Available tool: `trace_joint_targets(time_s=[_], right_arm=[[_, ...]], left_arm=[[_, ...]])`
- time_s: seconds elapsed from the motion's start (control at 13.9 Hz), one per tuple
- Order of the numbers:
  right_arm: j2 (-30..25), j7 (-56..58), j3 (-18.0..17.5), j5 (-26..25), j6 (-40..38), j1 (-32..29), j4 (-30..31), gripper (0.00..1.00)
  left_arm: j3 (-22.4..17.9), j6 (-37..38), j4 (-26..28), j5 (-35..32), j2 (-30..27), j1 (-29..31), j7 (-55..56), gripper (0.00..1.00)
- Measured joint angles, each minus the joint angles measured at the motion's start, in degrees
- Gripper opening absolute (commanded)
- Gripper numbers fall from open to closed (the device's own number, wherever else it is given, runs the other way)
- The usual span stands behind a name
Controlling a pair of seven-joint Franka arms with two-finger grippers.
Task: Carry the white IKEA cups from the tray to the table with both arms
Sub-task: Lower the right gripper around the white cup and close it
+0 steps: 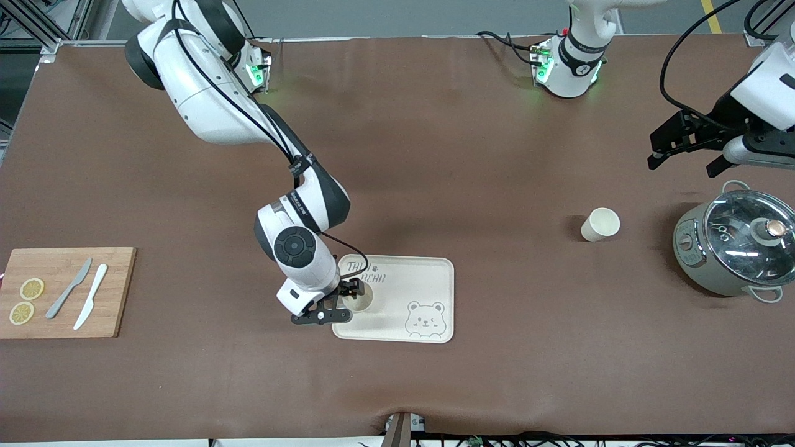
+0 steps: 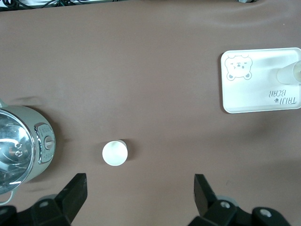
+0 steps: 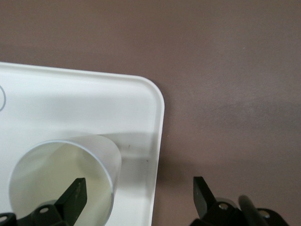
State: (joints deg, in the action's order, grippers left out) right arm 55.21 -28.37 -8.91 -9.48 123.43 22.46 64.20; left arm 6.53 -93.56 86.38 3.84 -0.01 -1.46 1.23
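One white cup [image 1: 358, 297] stands upright on the cream bear tray [image 1: 428, 273], at the tray's end toward the right arm's end of the table. My right gripper [image 1: 338, 303] hangs open just over it. In the right wrist view one fingertip [image 3: 75, 195] is over the cup's [image 3: 61, 179] mouth and the other is past the tray's rim [image 3: 157, 141]; the gripper [image 3: 138, 197] holds nothing. The other white cup [image 1: 600, 224] stands alone on the brown table, beside the pot. My left gripper [image 1: 683, 164] hovers open and empty above the table; in its wrist view [image 2: 138, 193] that cup [image 2: 114, 153] stands just off its fingertips.
A grey-green pot with a glass lid [image 1: 733, 242] stands at the left arm's end of the table, close to the loose cup. A wooden cutting board [image 1: 68, 267] with two knives and two lemon slices lies at the right arm's end.
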Motion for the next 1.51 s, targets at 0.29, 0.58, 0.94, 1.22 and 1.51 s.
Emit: trace_joint_targets(time_s=[0.29,0.58,0.94,1.22,1.51], right_arm=[[0.57,0.00,0.00,0.00,0.07,0.42,0.00,1.00],[0.57,0.00,0.03,0.00,0.07,0.42,-0.02,1.00],[0.57,0.00,0.19,0.00,0.08,0.42,-0.10,0.78],[0.57,-0.01,0.18,0.00,0.08,0.42,-0.16,0.64],[0.57,-0.01,0.18,0.00,0.08,0.42,-0.20,0.46]], left_arm=[[0.01,-0.10,0.00,0.00,0.02,0.01,0.00,1.00],[0.01,-0.10,0.00,0.00,0.19,0.01,0.00,1.00],[0.01,-0.11,0.00,0.00,0.19,0.00,0.00,1.00],[0.04,-0.11,0.00,0.00,0.23,-0.04,0.00,1.00],[0.06,-0.11,0.02,0.00,0.37,-0.09,0.00,1.00]])
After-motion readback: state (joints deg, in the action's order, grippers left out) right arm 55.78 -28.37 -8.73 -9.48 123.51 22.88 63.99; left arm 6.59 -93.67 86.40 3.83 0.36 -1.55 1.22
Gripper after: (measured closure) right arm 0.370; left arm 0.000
